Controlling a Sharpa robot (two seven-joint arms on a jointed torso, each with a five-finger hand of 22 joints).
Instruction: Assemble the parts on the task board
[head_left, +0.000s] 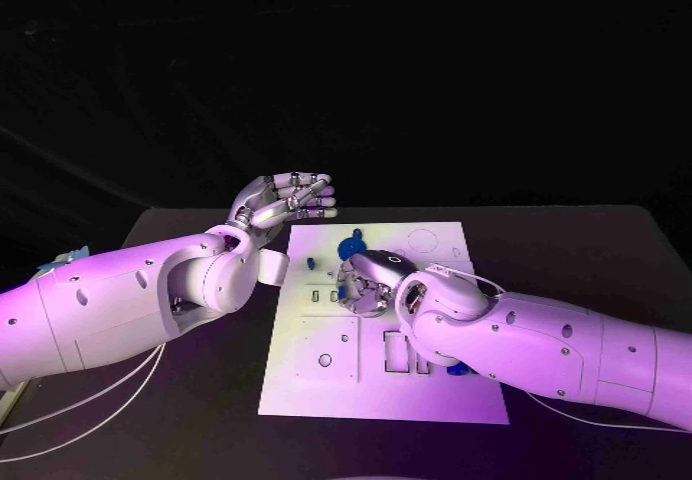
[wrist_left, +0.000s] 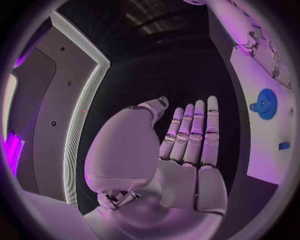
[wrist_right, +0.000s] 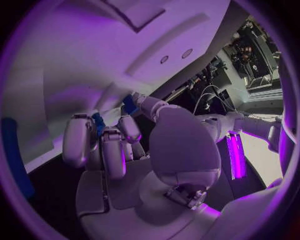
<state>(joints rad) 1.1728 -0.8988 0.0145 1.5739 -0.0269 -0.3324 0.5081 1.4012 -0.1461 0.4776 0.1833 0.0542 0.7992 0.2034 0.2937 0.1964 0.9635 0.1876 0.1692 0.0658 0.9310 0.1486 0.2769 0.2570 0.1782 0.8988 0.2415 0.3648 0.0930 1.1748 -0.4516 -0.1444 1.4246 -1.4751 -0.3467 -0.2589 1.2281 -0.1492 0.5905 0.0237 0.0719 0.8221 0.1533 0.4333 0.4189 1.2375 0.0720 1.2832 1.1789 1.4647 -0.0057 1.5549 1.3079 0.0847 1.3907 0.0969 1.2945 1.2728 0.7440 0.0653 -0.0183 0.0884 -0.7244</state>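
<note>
- Lying in the middle of the black table (head_left: 173, 400), the white task board (head_left: 382, 395) carries its parts; a blue gear-shaped part (head_left: 351, 245) sits near the board's far edge, between the two hands, and another small blue part (head_left: 459, 368) shows at the board's near right, beside the right forearm
- The right hand (head_left: 368, 285) is held above the board's middle, just on the near side of the gear-shaped part; its fingers are curled in and bent toward the board surface
- Seen from the right wrist view, the right hand (wrist_right: 119, 145) has its fingers (wrist_right: 78, 140) folded close together above the board (wrist_right: 94, 50); small blue pieces (wrist_right: 99, 124) show between and just behind the fingertips, touching or nearly touching them; whether the fingers actually pinch a piece or merely hover beside it I cannot tell
- The left hand (head_left: 286, 203) is raised beyond the board's far left corner, apart from the board and from every part; its fingers are slightly curled, side by side, with nothing between them
- From the left wrist view, the left hand (wrist_left: 187, 150) is flat and open, fingers (wrist_left: 199, 130) straight and close alongside one another, thumb off to the side; it holds nothing and touches nothing; the gear-shaped part (wrist_left: 267, 104) lies on the board (wrist_left: 262, 150) well apart from those fingertips, with a smaller blue part (wrist_left: 284, 146) further along the same board
</note>
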